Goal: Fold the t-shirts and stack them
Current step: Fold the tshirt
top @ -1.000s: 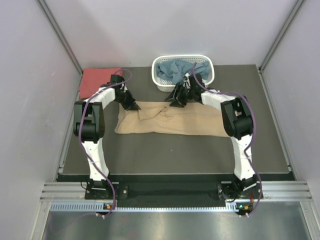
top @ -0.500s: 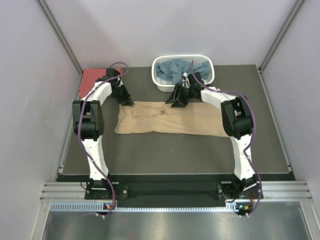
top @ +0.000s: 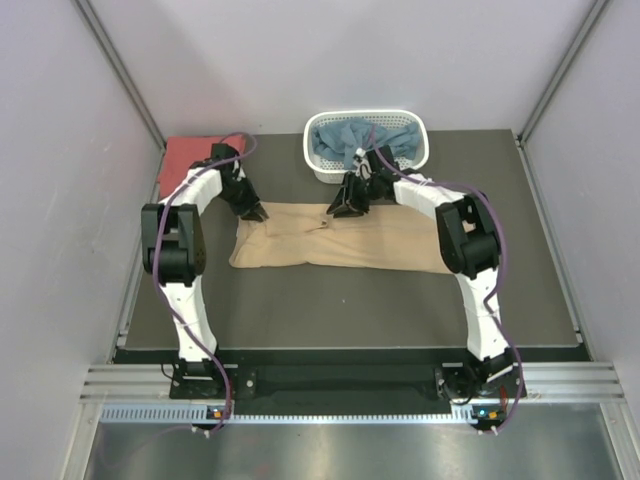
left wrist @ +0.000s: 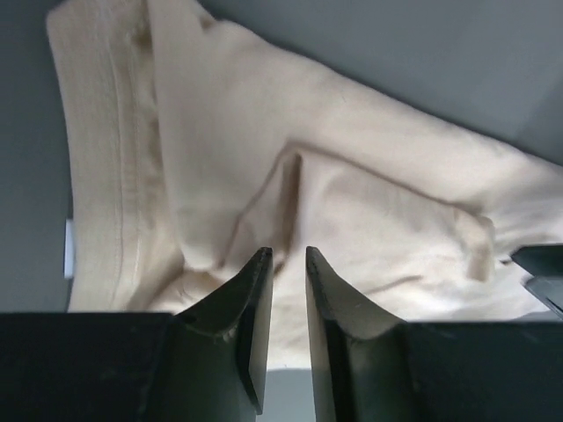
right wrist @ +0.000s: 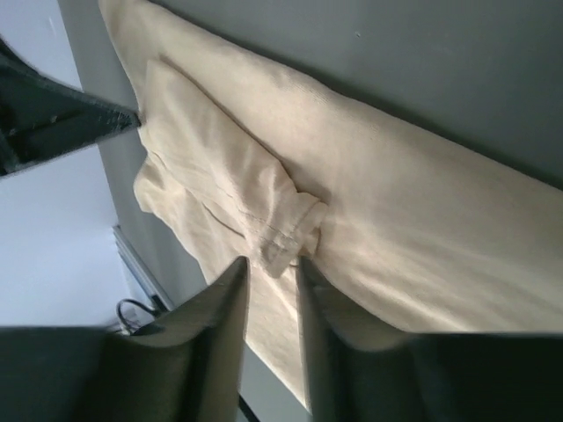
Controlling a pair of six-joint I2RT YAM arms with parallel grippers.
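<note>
The tan shirt (top: pixel 340 240) is laid flat across the table (top: pixel 350 300). The left hand (left wrist: pixel 288 255) is held slightly spread above its left end, nothing gripped. The right hand (right wrist: pixel 273 262) is narrowed at the sleeve cuff (right wrist: pixel 295 224); whether it is pinched cannot be told.

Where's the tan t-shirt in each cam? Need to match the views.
Top external: tan t-shirt lies flat across mid-table.
Left wrist: tan t-shirt fills most of the frame.
Right wrist: tan t-shirt runs diagonally from top left to right edge.
Shared landmark: its folded-in sleeve.
</note>
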